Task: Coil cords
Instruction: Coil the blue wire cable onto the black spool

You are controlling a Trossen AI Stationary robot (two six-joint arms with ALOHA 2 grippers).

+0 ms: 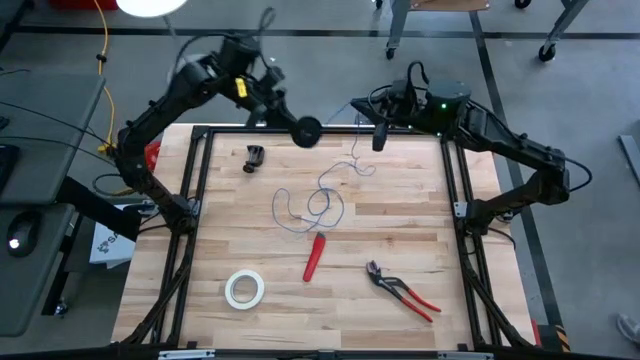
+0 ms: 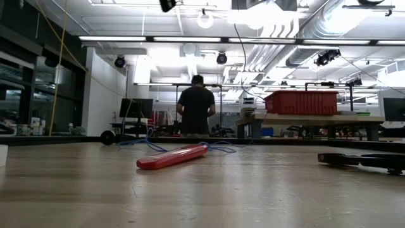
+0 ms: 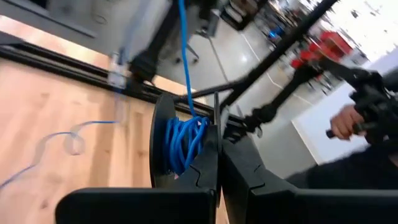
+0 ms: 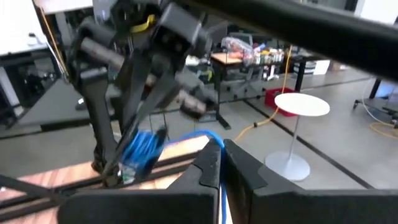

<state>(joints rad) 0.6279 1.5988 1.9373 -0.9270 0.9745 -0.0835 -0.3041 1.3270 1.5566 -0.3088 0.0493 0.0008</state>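
One blue wire (image 1: 318, 203), one spool (image 1: 306, 131), one tape roll (image 1: 244, 289), one pliers (image 1: 402, 291), one red tool (image 1: 315, 256).

White tape roll (image 1: 244, 289), red tool, pliers (image 1: 402, 291)

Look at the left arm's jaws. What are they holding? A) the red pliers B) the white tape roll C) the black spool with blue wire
C: the left gripper is shut on the black spool, with the blue wire wound around it.
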